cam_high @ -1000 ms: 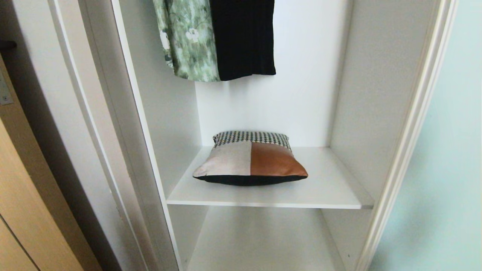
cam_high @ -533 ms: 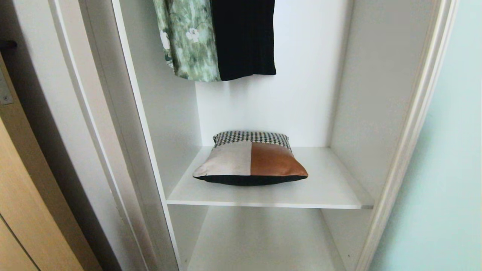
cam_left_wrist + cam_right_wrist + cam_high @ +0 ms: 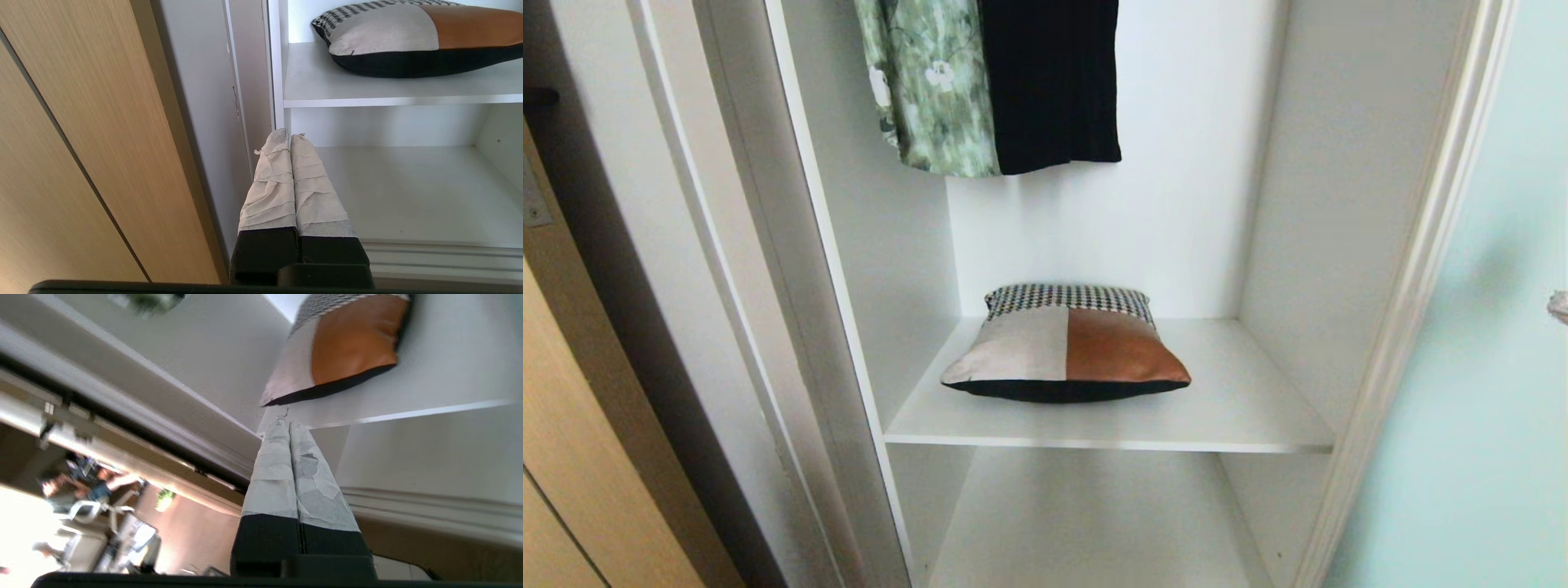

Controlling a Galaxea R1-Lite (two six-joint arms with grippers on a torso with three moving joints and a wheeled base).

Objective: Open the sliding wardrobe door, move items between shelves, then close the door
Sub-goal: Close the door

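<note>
Right gripper (image 3: pixel 289 425): fingers pressed together, empty, level with the upper shelf's front edge. Left gripper (image 3: pixel 290 136): closed, empty, low by the wardrobe's left side. Cushion (image 3: pixel 1066 347): flat on upper shelf (image 3: pixel 1241 408), centre-left. Sliding wardrobe door (image 3: pixel 1486 367): at right, wardrobe open.

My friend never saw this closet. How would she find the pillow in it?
Look into the open white wardrobe, under the green flowery garment and the black garment hanging at the top. On the upper flat white shelf lies one square cushion. Only it has a beige-grey patch, a rust-brown patch and a black-white checked strip.
</note>
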